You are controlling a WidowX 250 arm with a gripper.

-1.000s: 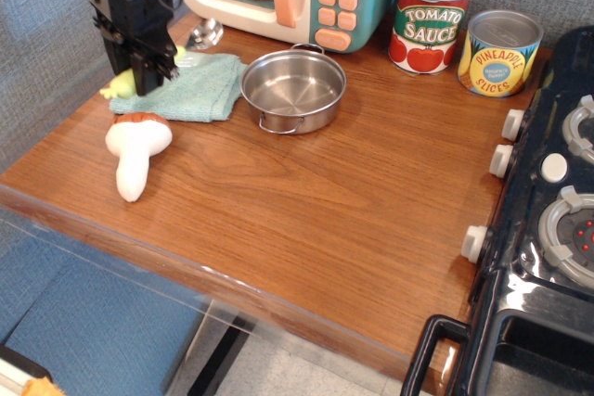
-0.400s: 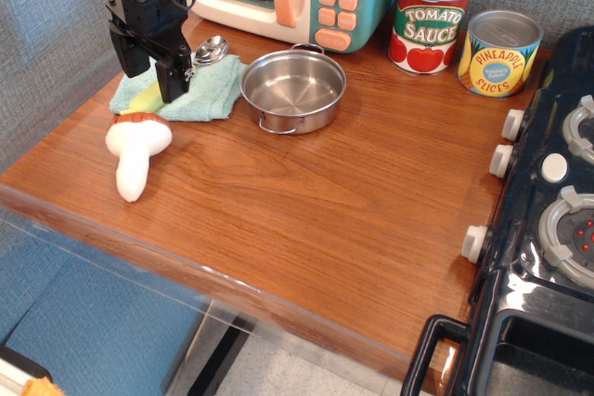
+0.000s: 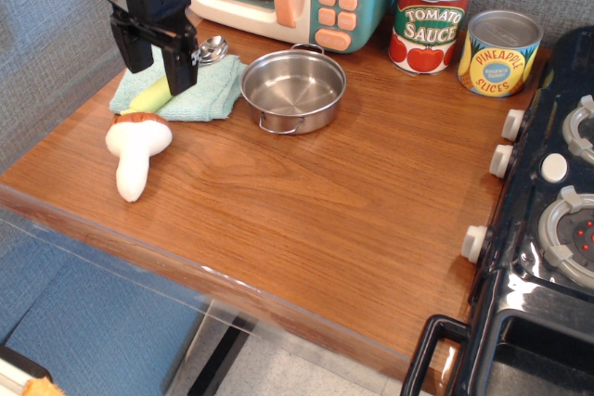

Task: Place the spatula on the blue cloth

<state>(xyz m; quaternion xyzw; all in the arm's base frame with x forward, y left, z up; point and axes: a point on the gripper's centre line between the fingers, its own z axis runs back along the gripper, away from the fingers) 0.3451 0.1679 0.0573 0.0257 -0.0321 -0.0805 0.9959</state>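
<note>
On the wooden surface [image 3: 306,201], the blue cloth [image 3: 209,92] lies far left beside the steel pot [image 3: 293,90]. The gripper [image 3: 160,60] hovers above it, fingers wide and empty. The spatula [image 3: 160,90] rests on the cloth.

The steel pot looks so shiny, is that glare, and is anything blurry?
In the observation.image view, the steel pot shows soft bright reflections inside, not harsh glare; the spoon bowl glints too; the wooden table has a mild sheen; everything looks reasonably sharp.

Grey fabric wall [image 3: 56,34] behind wooden counter [image 3: 306,210].
</note>
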